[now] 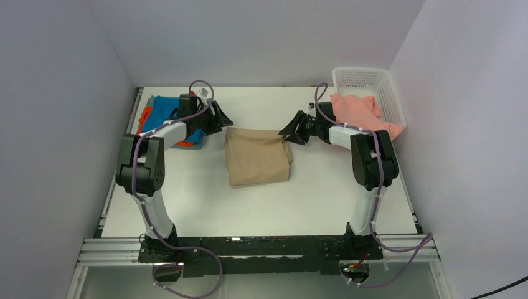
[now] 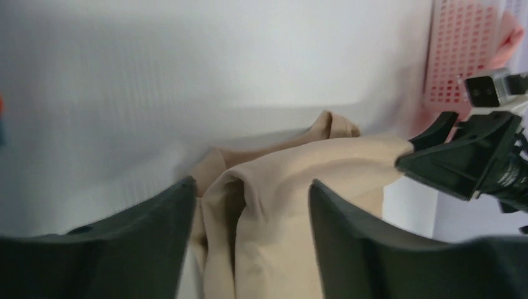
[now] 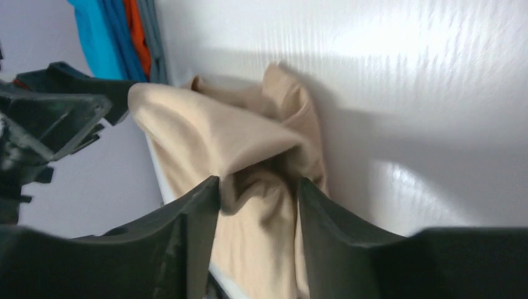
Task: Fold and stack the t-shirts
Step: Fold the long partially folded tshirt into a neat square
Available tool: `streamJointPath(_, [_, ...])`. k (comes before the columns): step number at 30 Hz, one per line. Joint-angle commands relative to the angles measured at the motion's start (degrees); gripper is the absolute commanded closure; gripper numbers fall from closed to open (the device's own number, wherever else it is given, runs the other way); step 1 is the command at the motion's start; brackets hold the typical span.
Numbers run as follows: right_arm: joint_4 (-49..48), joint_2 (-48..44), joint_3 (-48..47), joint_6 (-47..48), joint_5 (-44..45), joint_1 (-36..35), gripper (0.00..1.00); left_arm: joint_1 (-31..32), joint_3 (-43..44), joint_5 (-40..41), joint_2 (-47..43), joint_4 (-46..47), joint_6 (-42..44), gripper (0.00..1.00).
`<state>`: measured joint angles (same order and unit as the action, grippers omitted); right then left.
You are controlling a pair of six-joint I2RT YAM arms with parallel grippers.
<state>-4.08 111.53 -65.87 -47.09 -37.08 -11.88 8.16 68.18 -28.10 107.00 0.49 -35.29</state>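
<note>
No readable text in any of the three views: no lettering, labels, brand marks, numbers or signs legible on anything shown.
</note>
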Motion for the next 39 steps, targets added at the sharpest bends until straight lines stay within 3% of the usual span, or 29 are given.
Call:
streamJointPath(1, [2.09,-1.06,-7.59,3.70,7.33,0.93,0.35,-0.87,6.02,1.38,-0.14,-3.71,3.05,0.15])
streamJointPath(2, [4.38,-1.62,-8.62,5.34,9.04,0.94,0.27,-0.87,6.25,1.72,-0.97,-4.52,3.51,0.03])
streamJointPath(5, [8.78,-5.60,-8.47,8.34,12.96,0.23,0.01,-0.64,4.36,2.44,-5.78,-5.29,3.58,0.00])
streamJointPath(8, [10.50,-10.76,-5.35,10.82,14.18,-1.83,0.00,0.68,2.48,3.26,-10.75,-7.22,3.74,0.01])
streamJointPath(13, [6.52,-12.71,-0.72,10.27,8.03,-6.98,0.00,6.13,-0.21,0.76,-12.77,-6.66,3.48,0.01])
streamJointPath(21, [0.55,-2.36,-8.05,6.58,7.43,-6.72,0.00,7.59,4.01,-0.51,-1.34,-5.36,2.00,0.01])
streamJointPath(30, [0.86,14.43,-16.88,2.63,8.88,-4.16,0.00,5.38,9.26,1.13,11.12,-4.47,0.59,0.00])
streamJointPath(35, [0.47,14.33,-11.94,3.43,10.29,-4.11,0.00,5.37,3.63,-0.27,10.97,-1.03,0.17,0.01])
streamJointPath(39, [6.94,11.78,-15.43,7.61,10.50,-3.87,0.00,5.37,4.78,2.37,6.06,-4.45,2.44,0.01])
